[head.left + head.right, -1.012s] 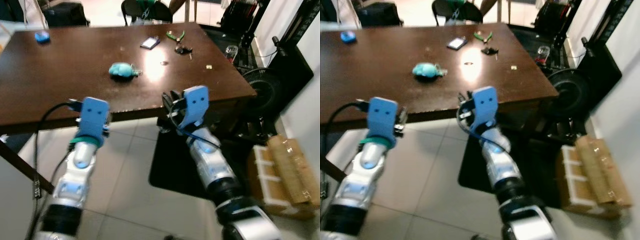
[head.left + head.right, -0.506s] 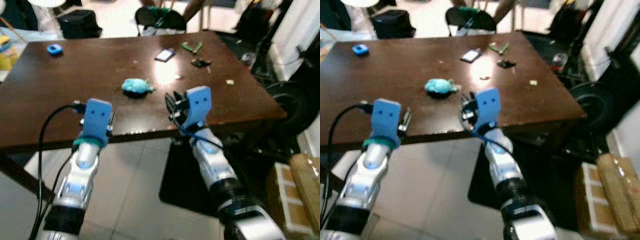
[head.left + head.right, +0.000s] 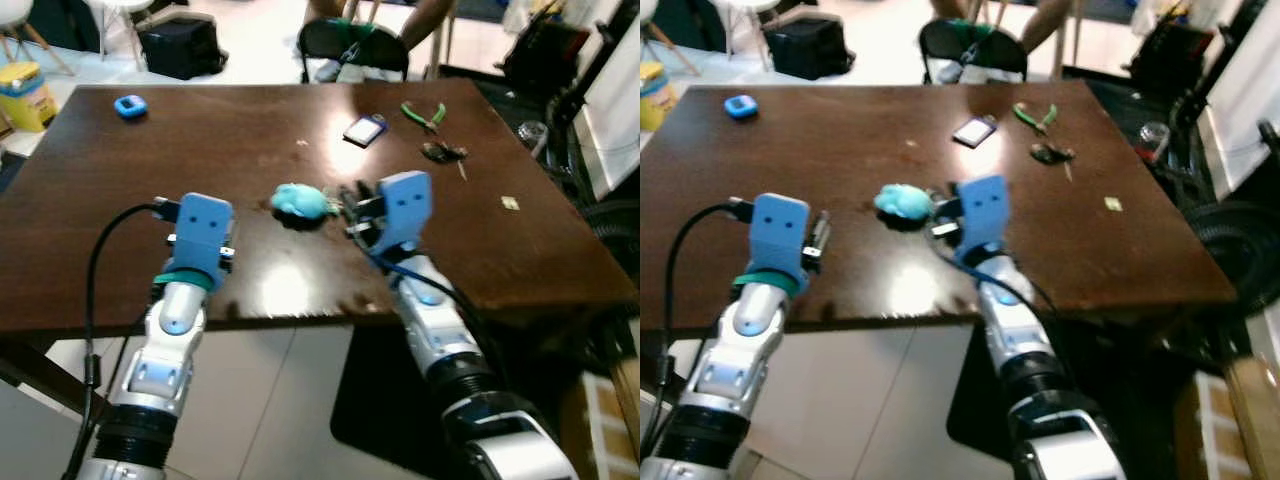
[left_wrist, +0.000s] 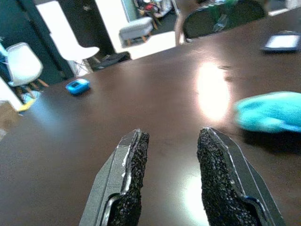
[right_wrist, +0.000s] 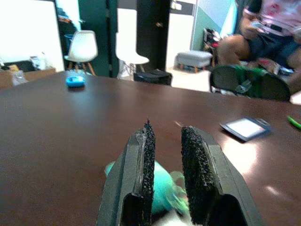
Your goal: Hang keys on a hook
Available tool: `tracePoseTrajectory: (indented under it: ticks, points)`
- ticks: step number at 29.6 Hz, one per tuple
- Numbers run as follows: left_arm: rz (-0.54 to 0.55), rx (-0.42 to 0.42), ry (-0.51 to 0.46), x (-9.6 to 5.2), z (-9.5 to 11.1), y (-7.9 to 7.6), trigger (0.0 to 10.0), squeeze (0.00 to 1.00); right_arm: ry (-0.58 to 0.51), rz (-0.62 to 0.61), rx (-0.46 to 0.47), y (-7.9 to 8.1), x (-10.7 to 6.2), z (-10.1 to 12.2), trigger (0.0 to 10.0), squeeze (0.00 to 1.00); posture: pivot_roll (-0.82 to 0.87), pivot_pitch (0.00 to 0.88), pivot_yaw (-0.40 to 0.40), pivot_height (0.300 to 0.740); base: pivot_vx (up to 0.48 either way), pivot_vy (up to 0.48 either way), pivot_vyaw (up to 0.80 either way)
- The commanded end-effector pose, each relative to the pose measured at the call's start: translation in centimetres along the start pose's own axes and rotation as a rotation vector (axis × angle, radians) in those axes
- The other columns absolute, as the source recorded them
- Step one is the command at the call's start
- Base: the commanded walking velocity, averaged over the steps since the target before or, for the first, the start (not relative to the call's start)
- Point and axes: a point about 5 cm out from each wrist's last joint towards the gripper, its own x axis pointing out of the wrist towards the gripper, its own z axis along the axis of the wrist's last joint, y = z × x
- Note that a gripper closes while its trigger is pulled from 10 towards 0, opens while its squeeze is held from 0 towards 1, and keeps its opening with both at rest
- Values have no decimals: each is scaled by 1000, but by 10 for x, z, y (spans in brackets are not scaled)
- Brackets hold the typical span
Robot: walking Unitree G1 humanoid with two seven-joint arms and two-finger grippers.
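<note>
Turquoise fob with keys (image 3: 300, 201) on dark table (image 3: 120, 190), now just ahead of and below right gripper (image 5: 167, 155); a second ago well beyond both arms. Fingers narrowly parted, holding nothing. Closer after the approach; grasp not yet begun, likely next. Left gripper (image 4: 171, 181) off to the side, fingers wider apart, empty. Farther past the fingers: card holder (image 3: 364, 130), green pliers (image 3: 423, 115), dark key bunch (image 3: 444, 152), blue tag (image 3: 130, 106). Person seated beyond. No hook seen. Nothing between fingers and fob.
</note>
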Motion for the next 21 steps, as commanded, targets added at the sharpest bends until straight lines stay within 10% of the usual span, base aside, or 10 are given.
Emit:
tracePoseTrajectory:
  ticks: [1, 12, 21]
  points:
    - [2, 16, 31, -3, -9, 2, 10000, 0, 11, 18, 13, 7, 0, -4, 10000, 0, -32, 49, 67, 740, 371, 0, 0]
    - [-1, 15, 30, -3, -9, 2, 10000, 0, 7, 12, 12, 5, 0, -3, 10000, 0, -31, 50, 68, 740, 365, 0, 0]
    - [-383, -116, 31, -25, -5, -33, 10000, 0, 156, 35, -65, -29, -2, -6, 10000, 0, -34, 62, 68, 740, 0, 0, 0]
